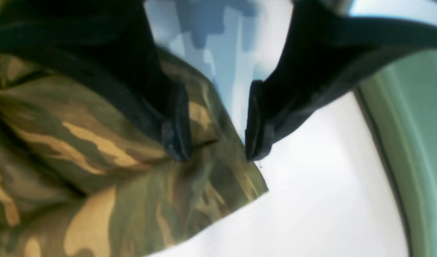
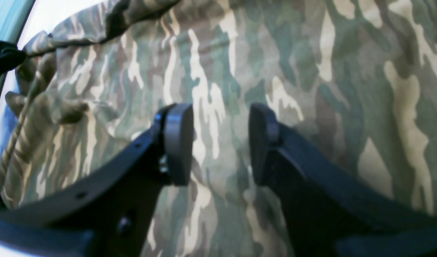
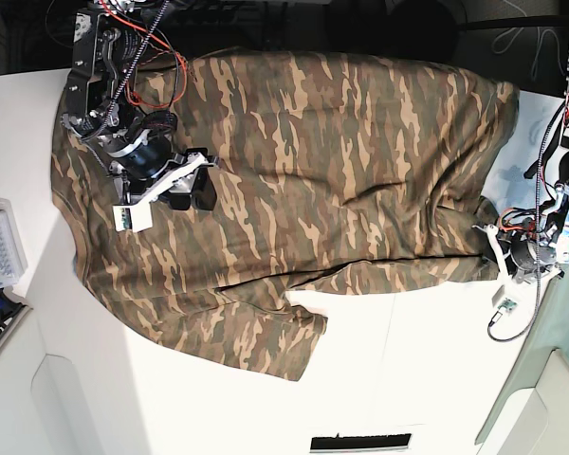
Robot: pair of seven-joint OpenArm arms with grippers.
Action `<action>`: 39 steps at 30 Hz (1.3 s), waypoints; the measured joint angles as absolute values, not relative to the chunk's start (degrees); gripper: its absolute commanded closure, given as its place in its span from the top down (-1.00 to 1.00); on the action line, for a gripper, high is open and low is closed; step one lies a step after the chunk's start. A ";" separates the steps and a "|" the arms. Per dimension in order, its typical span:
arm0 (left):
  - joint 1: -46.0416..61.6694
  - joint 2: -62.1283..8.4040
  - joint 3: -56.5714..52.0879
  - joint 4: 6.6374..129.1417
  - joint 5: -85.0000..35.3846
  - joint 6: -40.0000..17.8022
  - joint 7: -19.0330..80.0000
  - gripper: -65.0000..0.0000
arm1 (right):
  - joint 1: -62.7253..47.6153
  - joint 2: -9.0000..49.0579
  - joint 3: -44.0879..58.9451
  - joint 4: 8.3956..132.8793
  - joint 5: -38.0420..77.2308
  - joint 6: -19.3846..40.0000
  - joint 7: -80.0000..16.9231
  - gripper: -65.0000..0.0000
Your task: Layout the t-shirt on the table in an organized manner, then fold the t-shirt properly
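Camo t-shirt [image 3: 294, 180] spread on white table [image 3: 408, 379]. Left claw [image 1: 215, 142] parted at its hem, gripping nothing. Right claw [image 2: 220, 142] apart above the cloth, empty.

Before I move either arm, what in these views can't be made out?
- Camouflage short-sleeved t-shirt: collar not visible in any view.
- Base view: shirt's far edge hidden by the right arm.
- Base view: left hand too small to read; in the left wrist view its fingers look apart.
- Clear plastic box: cut by the frame edge.
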State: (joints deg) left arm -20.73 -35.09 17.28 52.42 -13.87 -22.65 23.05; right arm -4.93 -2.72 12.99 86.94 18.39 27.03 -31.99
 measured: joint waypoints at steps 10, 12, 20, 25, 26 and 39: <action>-18.57 -33.17 17.28 52.42 -12.82 -22.24 18.90 -0.33 | -4.93 -2.72 12.99 86.94 18.39 27.03 -31.99 -0.21; -18.59 -32.60 17.30 52.42 -12.80 -19.46 17.45 -0.65 | -4.93 -2.72 12.99 86.94 18.39 27.03 -32.34 -0.21; -20.43 -32.91 17.30 52.42 -12.36 -16.27 15.77 -1.00 | -5.06 -2.72 12.99 86.94 18.17 27.03 -32.45 -0.21; -24.01 -34.44 17.30 52.45 -13.69 -4.84 17.58 -0.98 | -5.23 -2.72 12.99 86.94 18.13 27.03 -32.64 -0.21; -24.32 -34.96 17.28 52.45 -14.09 -4.75 18.09 -0.79 | -5.23 -2.70 12.99 86.94 18.11 27.03 -32.62 -0.21; -23.81 -35.16 17.28 52.42 -15.81 -4.27 24.58 -0.34 | -5.21 -2.50 12.99 86.94 17.30 27.00 -32.16 -0.21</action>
